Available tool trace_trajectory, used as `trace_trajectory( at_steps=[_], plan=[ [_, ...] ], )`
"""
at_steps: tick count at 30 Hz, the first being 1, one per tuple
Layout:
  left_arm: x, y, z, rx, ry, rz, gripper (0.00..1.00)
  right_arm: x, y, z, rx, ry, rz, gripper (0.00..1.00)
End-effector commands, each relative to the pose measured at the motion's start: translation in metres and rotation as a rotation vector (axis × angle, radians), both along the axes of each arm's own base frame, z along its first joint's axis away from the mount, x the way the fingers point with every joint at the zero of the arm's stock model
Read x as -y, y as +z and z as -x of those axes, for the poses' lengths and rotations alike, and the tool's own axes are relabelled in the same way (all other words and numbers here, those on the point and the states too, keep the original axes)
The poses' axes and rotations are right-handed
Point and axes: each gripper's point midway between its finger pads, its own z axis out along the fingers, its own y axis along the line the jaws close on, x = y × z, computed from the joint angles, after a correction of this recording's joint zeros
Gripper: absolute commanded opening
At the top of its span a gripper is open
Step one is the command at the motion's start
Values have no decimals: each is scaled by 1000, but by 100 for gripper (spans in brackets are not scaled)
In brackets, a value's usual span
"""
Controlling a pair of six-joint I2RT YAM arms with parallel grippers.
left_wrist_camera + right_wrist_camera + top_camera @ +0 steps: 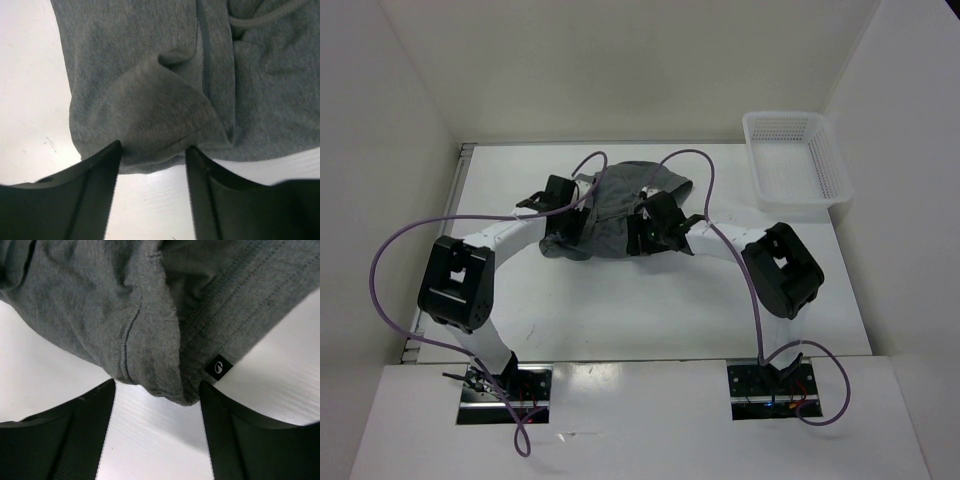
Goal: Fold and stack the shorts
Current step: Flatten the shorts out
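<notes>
Shorts (610, 208) mid-grey, crumpled, w/ black tag (219, 367); left gripper (153, 146) & right gripper (157, 382) both spread apart at hem

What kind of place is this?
Probably a robotics lab test cell: white walls enclose the table, two arms are bolted at its near edge, with shorts and a mesh basket on it.

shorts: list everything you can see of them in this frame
The shorts are mid-grey soft knit, bunched and creased, lying on the white table toward its far middle. A grey drawstring shows at the waist, stitched seams run along the hems, and a small black label with a white mark sits at one edge. A folded hem lies between the open jaws of the left gripper, a corner between those of the right gripper; neither is closed on it.
</notes>
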Motion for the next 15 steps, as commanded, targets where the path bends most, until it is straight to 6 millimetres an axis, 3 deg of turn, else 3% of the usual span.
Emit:
trace_trajectory(
  at_steps=[1,3,6,7,9,12,13,15],
  plan=[
    [6,8,-22,48,-2,16,59,-15,6,-5,23,26,-65,70],
    [9,5,-24,41,-8,23,49,-18,4,-4,17,35,-72,64],
    [13,-2,-24,20,-22,38,33,-18,0,-7,17,22,-71,36],
    [15,-3,-22,8,-30,46,28,-16,-3,-4,9,22,-66,20],
    [8,2,-28,16,-12,68,14,-15,7,-7,29,6,-77,7],
    [-11,26,-40,65,35,79,1,5,25,-10,63,-58,-75,0],
    [-19,31,-40,74,53,80,0,18,22,-7,49,-88,-61,0],
    [-45,62,-42,131,109,97,0,53,38,-11,60,-173,-65,0]
  ],
)
